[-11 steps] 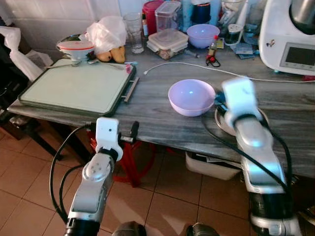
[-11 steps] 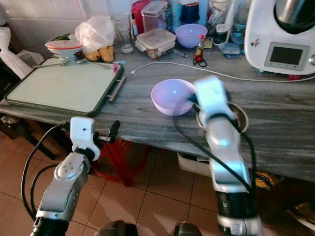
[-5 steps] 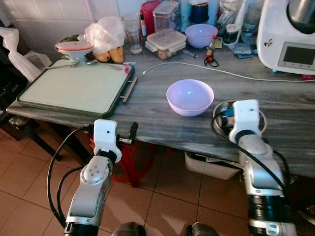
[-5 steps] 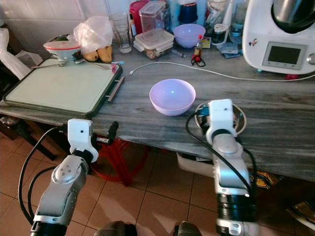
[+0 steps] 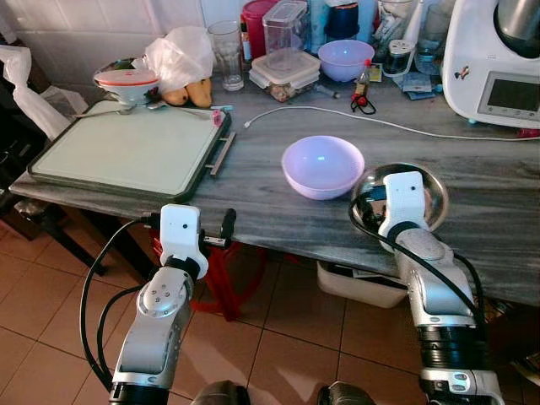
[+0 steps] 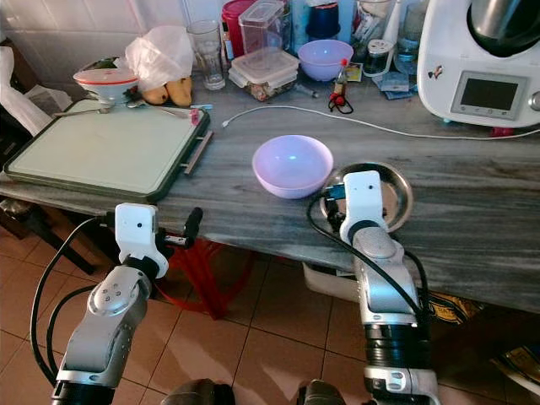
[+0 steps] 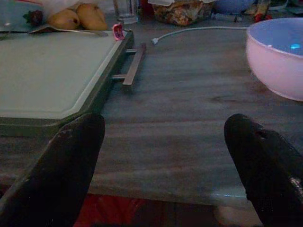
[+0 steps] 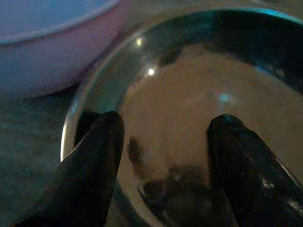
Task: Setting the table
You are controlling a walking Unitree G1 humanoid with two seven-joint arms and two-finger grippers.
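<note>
A lilac bowl [image 5: 322, 165] stands upright in the middle of the grey table [image 5: 278, 219]. Just to its right lies a shallow steel bowl [image 5: 429, 187]. My right gripper [image 8: 165, 142] is open at the steel bowl's near left rim, its two black fingers [image 8: 97, 156] reaching into the steel bowl [image 8: 189, 104], with the lilac bowl [image 8: 52, 52] beside them. My left gripper [image 7: 165, 156] is open and holds nothing, level with the table's front edge [image 7: 156, 189], left of the lilac bowl [image 7: 277, 61].
A green-rimmed tray [image 5: 126, 148] covers the table's left part. A white cable [image 5: 337, 114] runs across behind the bowls. At the back stand a glass [image 5: 226, 51], lidded containers [image 5: 287, 67], a second lilac bowl [image 5: 346, 59] and a white appliance [image 5: 498, 59]. A red stool [image 5: 228, 283] stands below.
My right arm has come down, so more of the steel bowl now shows. The left arm has stayed put.
</note>
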